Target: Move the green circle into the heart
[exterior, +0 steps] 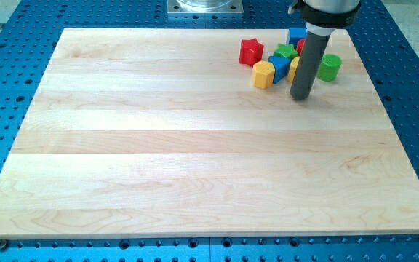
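The green circle point(329, 67) lies near the board's top right, just to the right of my rod. My tip point(301, 97) rests on the board below and to the left of it, a short gap apart. A yellow block point(294, 68) and a sliver of a red block point(300, 45) show at the rod's left edge; both are mostly hidden, so I cannot make out their shapes. I cannot tell which block is the heart.
Left of the rod is a cluster: a red star point(251, 51), a yellow hexagon point(263, 74), a blue block point(279, 67), a green block point(286, 51) and a blue cube point(297, 35). The wooden board point(195, 145) lies on a blue perforated table point(413, 87).
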Controlling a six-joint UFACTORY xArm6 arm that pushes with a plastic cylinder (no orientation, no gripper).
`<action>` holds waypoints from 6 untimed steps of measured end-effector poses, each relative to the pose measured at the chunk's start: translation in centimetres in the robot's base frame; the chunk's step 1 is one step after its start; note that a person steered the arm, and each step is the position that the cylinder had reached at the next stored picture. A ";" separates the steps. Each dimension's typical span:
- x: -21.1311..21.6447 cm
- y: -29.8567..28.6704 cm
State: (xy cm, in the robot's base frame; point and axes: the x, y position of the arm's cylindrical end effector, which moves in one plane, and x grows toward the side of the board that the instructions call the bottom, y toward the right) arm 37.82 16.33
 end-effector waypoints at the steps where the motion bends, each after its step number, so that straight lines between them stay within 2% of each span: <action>1: 0.0 0.0; 4: 1.2 0.0; 5: 0.5 7.8; 6: -4.1 11.7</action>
